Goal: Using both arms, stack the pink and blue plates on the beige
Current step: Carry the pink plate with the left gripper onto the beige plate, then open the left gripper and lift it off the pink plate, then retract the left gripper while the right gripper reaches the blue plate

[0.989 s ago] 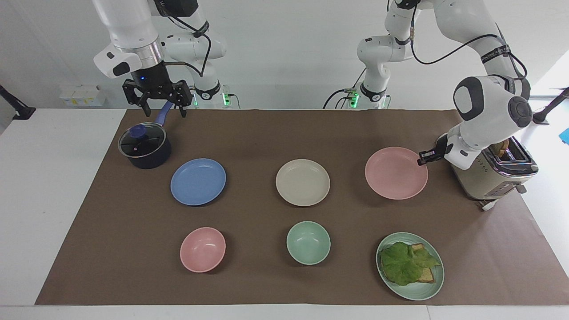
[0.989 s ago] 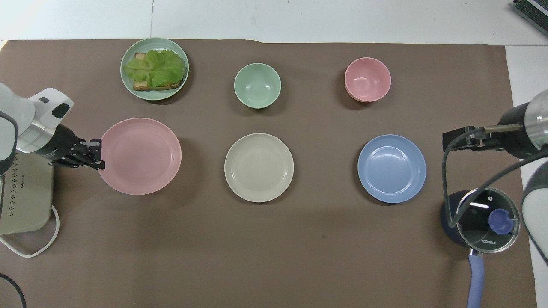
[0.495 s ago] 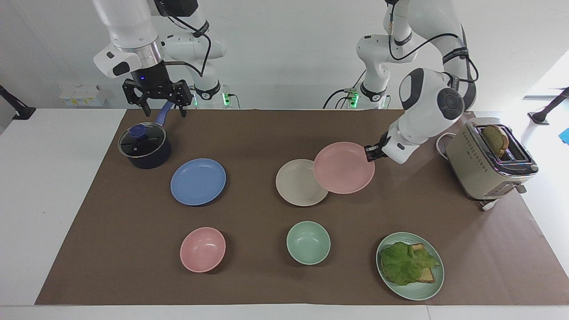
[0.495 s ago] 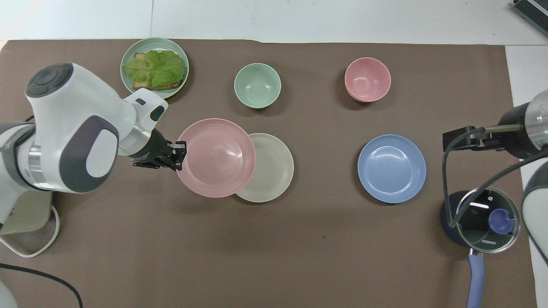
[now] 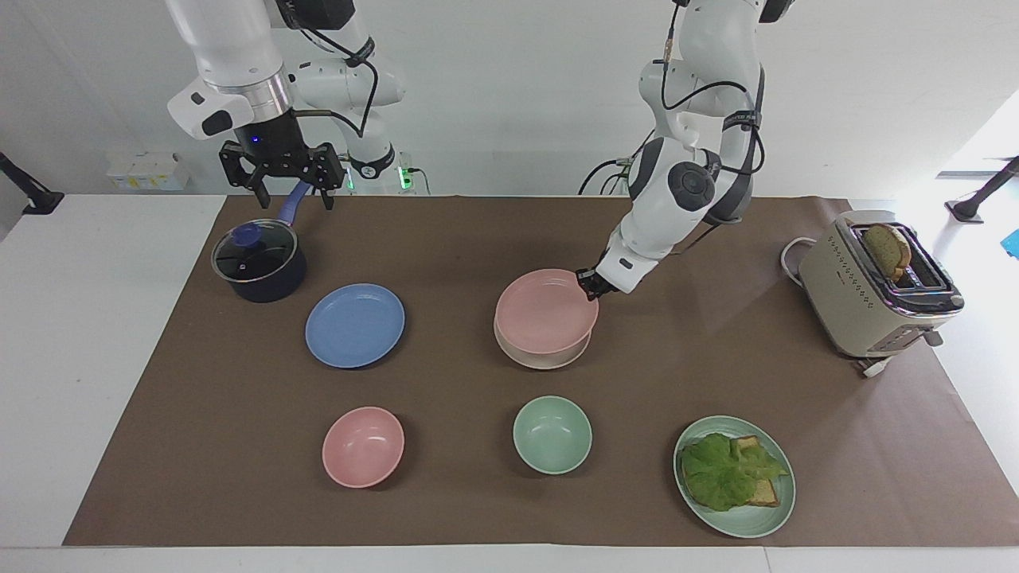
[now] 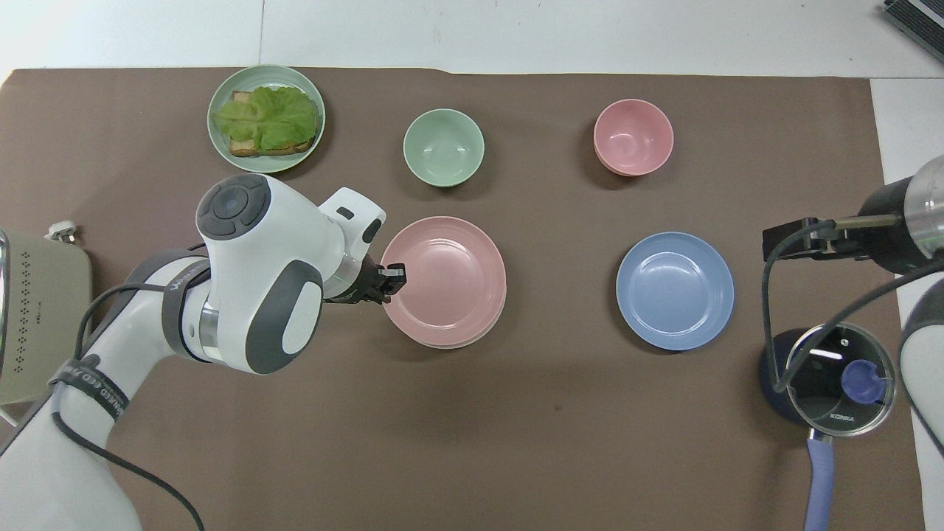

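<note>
The pink plate [image 5: 545, 312] [image 6: 448, 276] hangs low over the beige plate [image 5: 541, 360] and covers nearly all of it. Only the beige plate's rim [image 6: 451, 344] shows underneath, and I cannot tell whether the two touch. My left gripper [image 5: 591, 284] [image 6: 391, 276] is shut on the pink plate's rim, on the side toward the left arm's end. The blue plate [image 5: 355, 325] [image 6: 675, 290] lies flat on the mat toward the right arm's end. My right gripper [image 5: 288, 187] [image 6: 800, 237] waits open in the air near the pot, holding nothing.
A dark pot with a glass lid [image 5: 259, 260] stands beside the blue plate, nearer to the robots. A pink bowl [image 5: 363, 446], a green bowl [image 5: 552, 434] and a green plate [image 5: 768, 521] with a lettuce sandwich lie farther out. A toaster [image 5: 872, 294] stands at the left arm's end.
My left arm has carried the pink plate from beside the toaster across to over the beige plate. The right arm has not moved.
</note>
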You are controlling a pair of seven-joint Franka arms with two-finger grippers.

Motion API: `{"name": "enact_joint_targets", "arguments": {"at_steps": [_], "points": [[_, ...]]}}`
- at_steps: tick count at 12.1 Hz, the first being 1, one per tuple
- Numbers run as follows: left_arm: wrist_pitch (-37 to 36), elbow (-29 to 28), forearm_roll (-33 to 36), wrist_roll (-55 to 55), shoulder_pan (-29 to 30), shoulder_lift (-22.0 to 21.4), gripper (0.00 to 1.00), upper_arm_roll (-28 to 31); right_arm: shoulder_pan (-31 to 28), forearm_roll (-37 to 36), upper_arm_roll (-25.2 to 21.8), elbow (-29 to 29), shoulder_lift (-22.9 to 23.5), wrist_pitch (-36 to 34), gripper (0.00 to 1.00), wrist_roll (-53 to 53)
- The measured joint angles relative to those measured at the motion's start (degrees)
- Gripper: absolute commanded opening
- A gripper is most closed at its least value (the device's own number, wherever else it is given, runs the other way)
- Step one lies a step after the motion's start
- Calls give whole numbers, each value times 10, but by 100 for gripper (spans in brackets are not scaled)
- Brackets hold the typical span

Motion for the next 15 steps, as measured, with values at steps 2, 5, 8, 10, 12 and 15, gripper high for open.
{"name": "enact_joint_targets", "arguments": {"at_steps": [2,5,8,10,12,15], "points": [[10,-7,0,1,0,4,78,2,0,4,0,0,0,0,100,0],[15,-6,0,2,0,3,100,3,0,7,-1,0,0,0,100,0],[18,1,0,7,0,3,100,4,0,7,-1,0,0,0,100,0],[13,8,4,35,6,1,100,15,0,7,-1,0,0,0,100,0],[-20,36,35,59,40,-3,100,28,0,8,-1,0,0,0,100,0],[-79,101,112,77,98,-11,100,33,0,11,-1,0,0,0,100,0]]}}
